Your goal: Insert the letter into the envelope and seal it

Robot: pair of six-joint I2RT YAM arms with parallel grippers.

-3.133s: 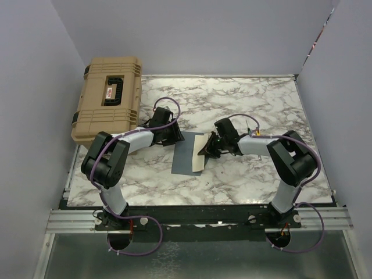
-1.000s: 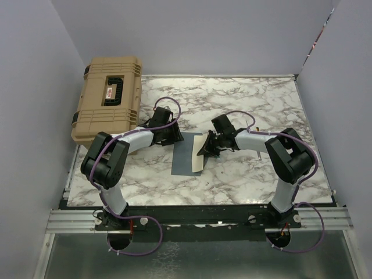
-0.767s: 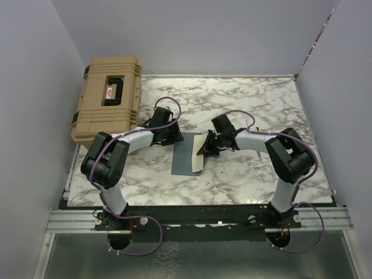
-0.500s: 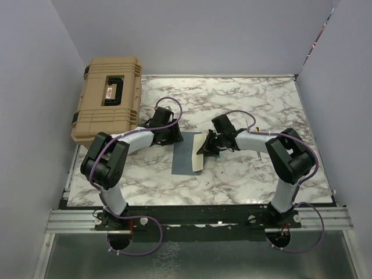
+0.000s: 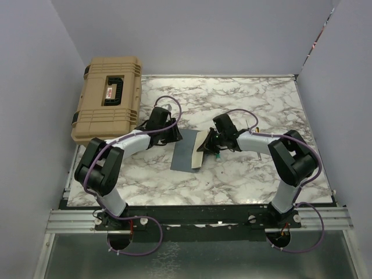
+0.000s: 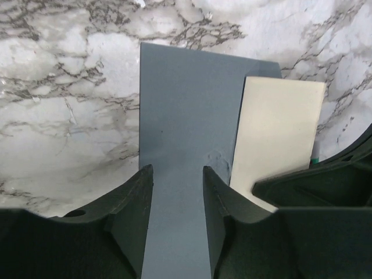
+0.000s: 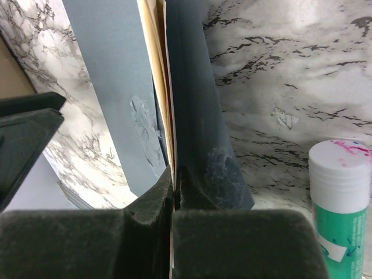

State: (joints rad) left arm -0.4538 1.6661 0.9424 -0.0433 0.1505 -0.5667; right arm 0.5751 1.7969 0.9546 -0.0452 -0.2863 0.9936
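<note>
- While its fingers stand apart, the left gripper sits over the envelope's nearest edge.
- Right gripper is clenched on the letter's edge, ahead-right of the left fingers.
- Glue stick crowds its right; bare table opens left.

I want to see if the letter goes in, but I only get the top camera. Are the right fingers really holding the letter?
Observer: Yes. In the right wrist view the right fingers are shut on the edge of the tan letter, with the blue-grey paper of the envelope on both sides of it.
Operator: Is there something next to that arm? It's too tiny for me.
Observer: A glue stick, green, with a white cap that has pink marks on it.
Operator: What about the other arm?
Observer: In the left wrist view the left fingers are open, both over the left part of the envelope.
</note>
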